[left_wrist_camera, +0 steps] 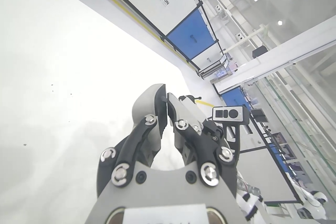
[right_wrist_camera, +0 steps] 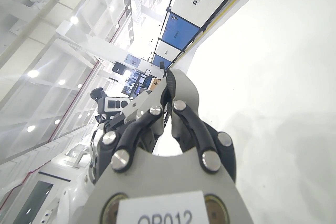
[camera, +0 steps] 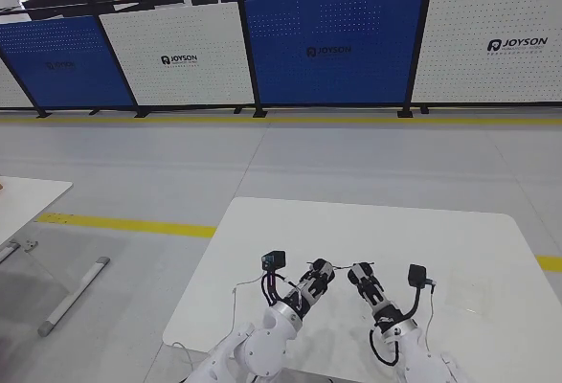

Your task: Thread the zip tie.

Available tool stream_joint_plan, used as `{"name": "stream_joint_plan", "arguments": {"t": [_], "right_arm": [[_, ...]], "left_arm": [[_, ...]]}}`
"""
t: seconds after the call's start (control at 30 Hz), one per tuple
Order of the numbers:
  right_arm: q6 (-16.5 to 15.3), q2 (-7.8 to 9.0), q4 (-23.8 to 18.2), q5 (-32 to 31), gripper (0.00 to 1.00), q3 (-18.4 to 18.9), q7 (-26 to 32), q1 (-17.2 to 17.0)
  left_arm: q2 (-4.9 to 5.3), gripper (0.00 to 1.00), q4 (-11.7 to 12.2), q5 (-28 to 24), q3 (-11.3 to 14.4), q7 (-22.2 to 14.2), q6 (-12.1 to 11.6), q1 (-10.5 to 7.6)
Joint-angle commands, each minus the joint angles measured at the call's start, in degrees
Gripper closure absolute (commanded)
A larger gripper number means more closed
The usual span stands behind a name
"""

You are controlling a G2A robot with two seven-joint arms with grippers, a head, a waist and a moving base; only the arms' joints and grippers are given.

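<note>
My left gripper (camera: 320, 272) and right gripper (camera: 358, 274) hang side by side, close together, over the near middle of the white table (camera: 405, 230). In the left wrist view the left gripper (left_wrist_camera: 166, 101) is shut, and a thin black bit of the zip tie (left_wrist_camera: 163, 99) shows between its fingertips. The right gripper (right_wrist_camera: 164, 86) is shut on the black zip tie (right_wrist_camera: 162, 68), one short end of which sticks out past the fingertips. The strip between the two grippers shows in the top view.
The tabletop spreads bare and white around both grippers. A second white table (camera: 12, 206) stands apart at the left across open floor. Blue and white panels (camera: 328, 53) line the back behind a yellow floor line.
</note>
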Motion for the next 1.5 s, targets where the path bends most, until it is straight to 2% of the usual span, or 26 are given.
{"name": "stream_joint_plan", "arguments": {"t": [0.0,0.13,0.4,0.43,0.47,0.5,0.53,0.57,0.77,0.97,1.33,1.4,1.47], "right_arm": [[0.0,0.02,0.1,0.0,1.0,0.0,0.1,0.0],[0.1,0.09,0.2,-0.3,1.0,0.0,0.7,0.2],[0.9,0.18,0.1,-0.9,1.0,-0.1,0.9,0.3],[1.0,0.18,0.0,-0.9,0.93,-0.1,0.9,0.2],[1.0,0.2,0.0,-0.9,0.67,-0.1,1.0,0.3],[1.0,0.21,0.0,-0.9,0.54,-0.1,1.1,0.3],[1.0,0.22,0.0,-0.9,0.36,-0.1,1.2,0.3],[1.0,0.23,0.0,-0.8,0.0,-0.1,1.2,0.3],[1.1,0.16,0.1,-1.0,0.0,-0.4,0.3,0.5],[-0.3,0.43,-1.3,-0.9,0.0,0.5,-0.4,-1.1],[-0.3,0.52,-1.7,-1.1,0.0,0.9,-1.0,-1.6],[0.1,0.73,-1.8,-5.4,0.0,1.1,-1.7,-1.2],[-1.0,1.03,-1.7,-10.4,0.0,0.9,-1.3,-0.9]], "left_arm": [[0.01,1.0,0.0,0.1,0.0,-0.1,-0.1,0.0],[0.06,1.0,-0.3,-0.5,0.0,-1.6,-0.8,0.08],[0.1,1.0,-0.5,0.4,0.1,-1.9,-0.7,-0.05],[0.1,1.0,-0.5,0.5,0.0,-1.9,-0.7,-0.07],[0.11,1.0,-0.5,0.5,-0.1,-1.9,-0.6,-0.07],[0.12,1.0,-0.6,0.5,-0.1,-1.9,-0.6,-0.05],[0.12,1.0,-0.6,0.5,-0.2,-1.9,-0.6,-0.02],[0.13,1.0,-0.7,0.6,-0.2,-1.9,-0.5,0.01],[-0.09,1.0,-0.9,-1.4,-0.8,-0.7,1.5,-0.3],[-0.48,1.0,-1.6,-4.4,-1.3,1.2,3.6,-0.66],[-0.56,1.0,-2.0,-5.3,-1.4,0.9,4.3,-0.6],[-0.63,1.0,-2.1,-6.5,-1.6,1.0,4.0,-0.55],[-0.68,1.0,-2.8,-10.0,-2.6,0.0,3.9,-0.4]]}}
